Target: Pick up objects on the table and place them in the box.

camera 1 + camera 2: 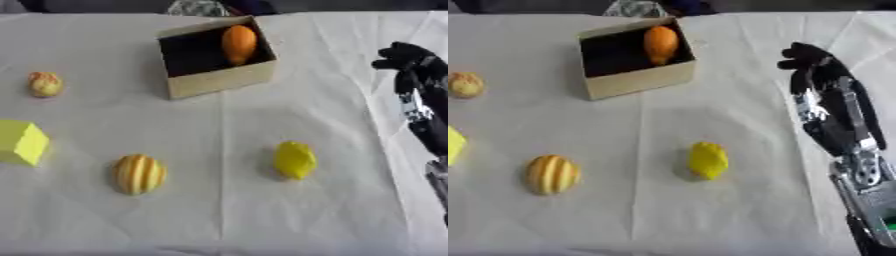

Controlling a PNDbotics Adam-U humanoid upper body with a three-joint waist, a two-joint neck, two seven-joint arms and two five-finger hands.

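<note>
Right hand (815, 67) raised beside box (219, 80), fingers seemingly curled, empty, touching nothing

box (219, 80): matt cardboard | table (262, 215): creased white cloth | lemon (295, 160): glossy

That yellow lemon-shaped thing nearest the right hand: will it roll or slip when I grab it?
The yellow lemon-shaped piece is rounded with tapered ends, so a nudge would probably roll or spin it on the white cloth. Its smooth-looking skin may slip between fingers. The right hand looks curled and holds nothing.
</note>
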